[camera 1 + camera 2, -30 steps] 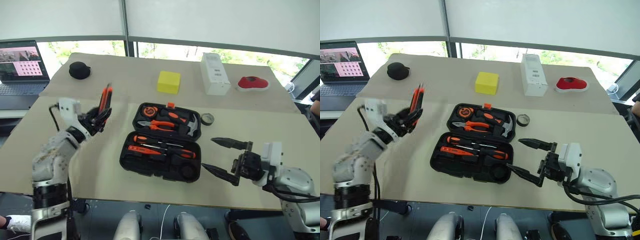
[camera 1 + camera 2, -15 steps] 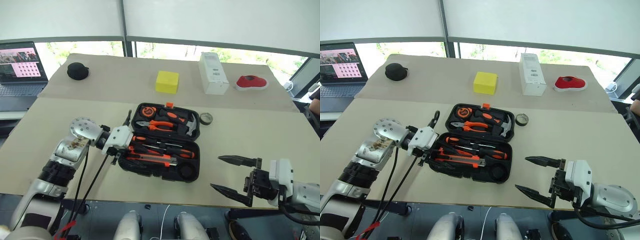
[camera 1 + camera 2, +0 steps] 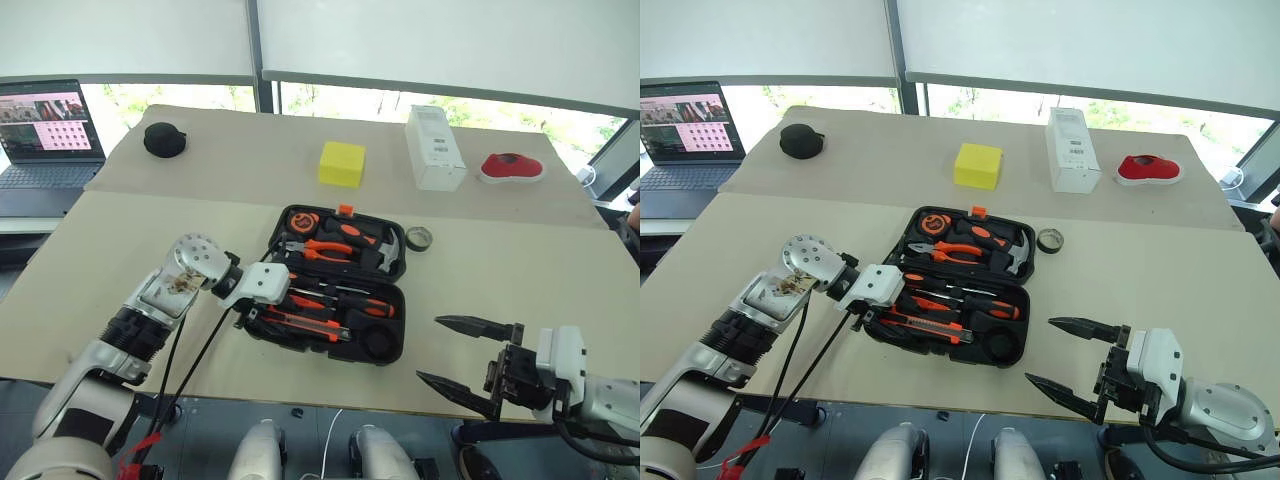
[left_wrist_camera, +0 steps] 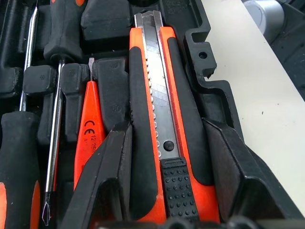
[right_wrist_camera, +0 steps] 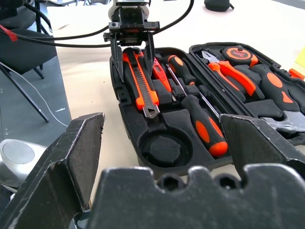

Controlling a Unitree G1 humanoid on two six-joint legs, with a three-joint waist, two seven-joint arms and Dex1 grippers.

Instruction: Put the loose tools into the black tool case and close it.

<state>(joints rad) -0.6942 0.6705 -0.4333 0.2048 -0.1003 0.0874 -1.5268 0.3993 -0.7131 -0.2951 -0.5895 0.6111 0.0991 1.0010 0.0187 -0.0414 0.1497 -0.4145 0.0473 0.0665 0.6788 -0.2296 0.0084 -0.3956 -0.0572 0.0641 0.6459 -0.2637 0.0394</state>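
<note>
While my left gripper (image 4: 162, 191) clamps the stiff, slick knife (image 4: 157, 119) mid-handle in the case (image 3: 385, 352), my right gripper (image 3: 470, 360) waits, jaws wide apart.

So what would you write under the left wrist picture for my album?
The left gripper setting the orange utility knife into its slot in the open black case, beside the screwdrivers.

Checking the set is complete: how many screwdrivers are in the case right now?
3, all in the near half of the case: two black-and-orange screwdrivers and a slim orange tester beside the utility knife. Others may be hidden.
</note>
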